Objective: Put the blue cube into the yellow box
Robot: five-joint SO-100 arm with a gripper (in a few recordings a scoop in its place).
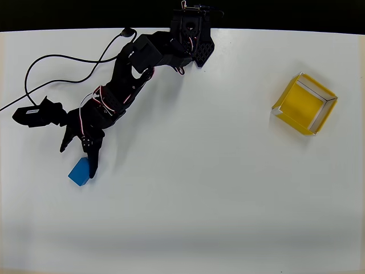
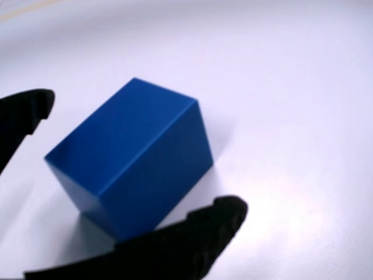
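- Overhead view: the blue cube (image 1: 79,171) sits on the white table (image 1: 199,188), far to the left of the yellow box (image 1: 305,103) and somewhat lower in the picture. The box stands apart, turned corner-on, with nothing in it.
- Overhead view: the black gripper (image 1: 77,155) hangs just above the cube in the picture, its fingers spread apart. One finger (image 1: 94,157) runs down along the cube's right side; the other (image 1: 67,138) points away up and to the left of it. So the cube lies at the finger ends, off-centre toward the right finger.
- Wrist view: the cube (image 2: 131,154) lies between the two dark finger tips, one (image 2: 26,111) to its left, the other (image 2: 198,233) below it, very close or touching; I cannot tell which. The cube sits turned, one corner facing the camera.
- Judgement: the jaws stand open, not yet around the cube; moving them further forward over it comes next, then closing them, before the long carry right to the box.
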